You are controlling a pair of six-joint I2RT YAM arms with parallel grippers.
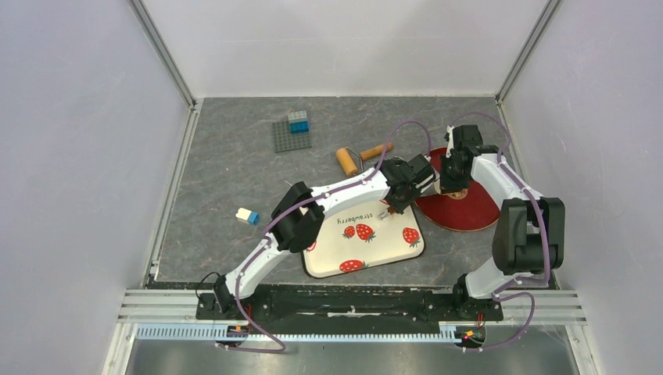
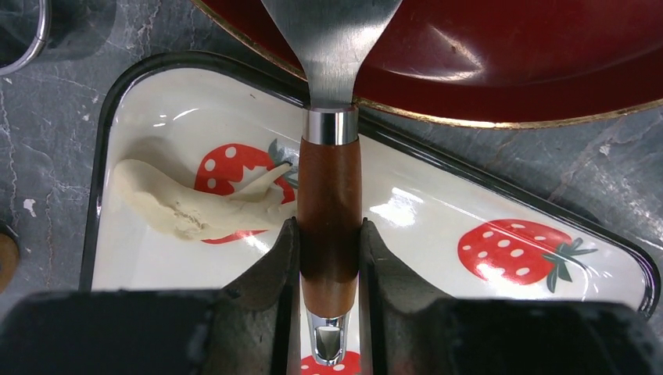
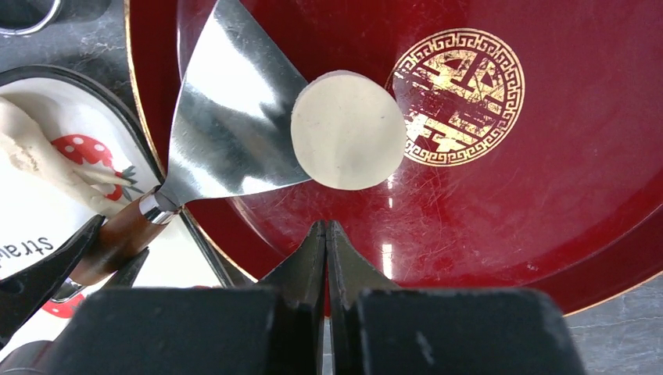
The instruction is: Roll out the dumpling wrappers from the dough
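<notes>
A round, flat dumpling wrapper lies half on the blade of a metal spatula and half on the red plate. My left gripper is shut on the spatula's brown wooden handle, and the blade reaches over the plate's rim. A ragged lump of dough lies on the strawberry tray, just left of the handle. My right gripper hangs over the near part of the plate, shut with nothing in it. In the top view the two grippers stand close together.
A wooden roller lies behind the tray. A grey brick plate with a blue block sits at the back, and a small white-and-blue block lies at the left. A metal ring rests beside the tray's far corner.
</notes>
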